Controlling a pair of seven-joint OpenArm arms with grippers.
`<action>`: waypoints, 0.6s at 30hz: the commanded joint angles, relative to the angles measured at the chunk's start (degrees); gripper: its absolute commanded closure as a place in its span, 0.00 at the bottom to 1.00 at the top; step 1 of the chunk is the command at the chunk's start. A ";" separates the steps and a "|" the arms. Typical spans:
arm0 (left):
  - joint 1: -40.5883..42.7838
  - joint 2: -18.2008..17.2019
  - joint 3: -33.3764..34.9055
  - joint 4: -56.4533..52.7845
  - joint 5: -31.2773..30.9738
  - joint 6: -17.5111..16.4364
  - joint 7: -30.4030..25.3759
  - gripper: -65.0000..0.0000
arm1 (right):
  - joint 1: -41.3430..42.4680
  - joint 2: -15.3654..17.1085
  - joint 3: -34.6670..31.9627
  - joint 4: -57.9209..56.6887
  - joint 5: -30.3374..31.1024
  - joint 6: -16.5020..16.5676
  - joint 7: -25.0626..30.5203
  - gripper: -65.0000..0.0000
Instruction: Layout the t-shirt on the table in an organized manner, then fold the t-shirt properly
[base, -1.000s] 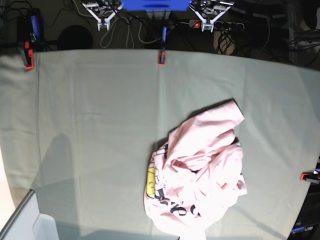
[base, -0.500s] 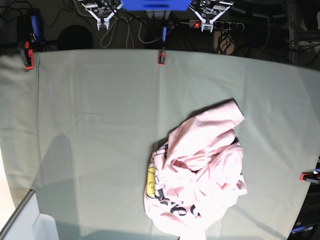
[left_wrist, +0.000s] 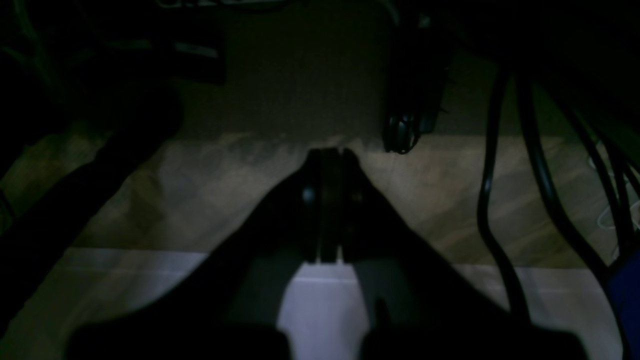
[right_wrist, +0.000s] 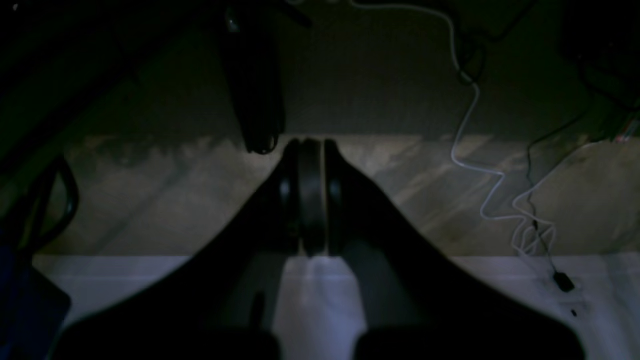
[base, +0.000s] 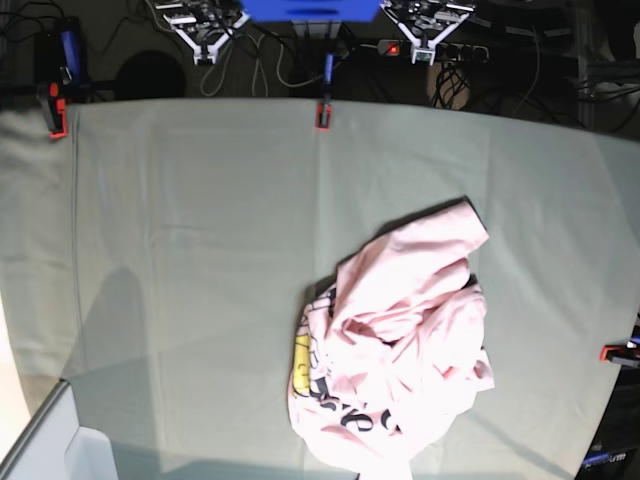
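The t-shirt (base: 395, 350) lies crumpled in a loose heap in the lower right-centre of the base view, resting on the table (base: 200, 250). One pink lobe of the fabric extends toward the upper right of the heap. Fragments of black lettering show along the lower left edge of the heap, and a small yellow patch (base: 301, 365) sits at its left edge. The garment is not spread out; folds overlap across its whole surface.

The table cover is pale grey-green and fills most of the base view. A red-orange clamp (base: 323, 114) grips the far edge at top centre, a second clamp (base: 56, 112) sits at the upper left, and a third clamp (base: 618, 352) is at the right edge.

Both arms are parked at the top edge of the base view, well apart from the garment. The left gripper (base: 425, 50) is at the upper right of centre; the right gripper (base: 205, 53) is at the upper left of centre.

In the left wrist view, the left gripper (left_wrist: 327, 155) has its fingers pressed together with nothing between them. In the right wrist view, the right gripper (right_wrist: 310, 145) likewise has its fingers pressed together and empty. Both wrist views are dark and show mostly floor and cables (left_wrist: 505, 200) beyond the fingertips.
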 joint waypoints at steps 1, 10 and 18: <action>0.39 -0.06 0.05 -0.05 0.19 0.12 0.03 1.00 | -0.28 0.08 0.19 0.06 0.25 0.91 -0.03 1.00; 5.84 -0.85 -0.12 8.91 -0.08 0.03 0.47 1.00 | -3.53 0.43 -0.08 3.76 0.25 0.91 -0.38 1.00; 17.01 -3.22 -0.30 28.78 -0.34 0.03 8.56 1.00 | -14.61 0.79 -0.17 19.40 0.25 0.91 -1.70 1.00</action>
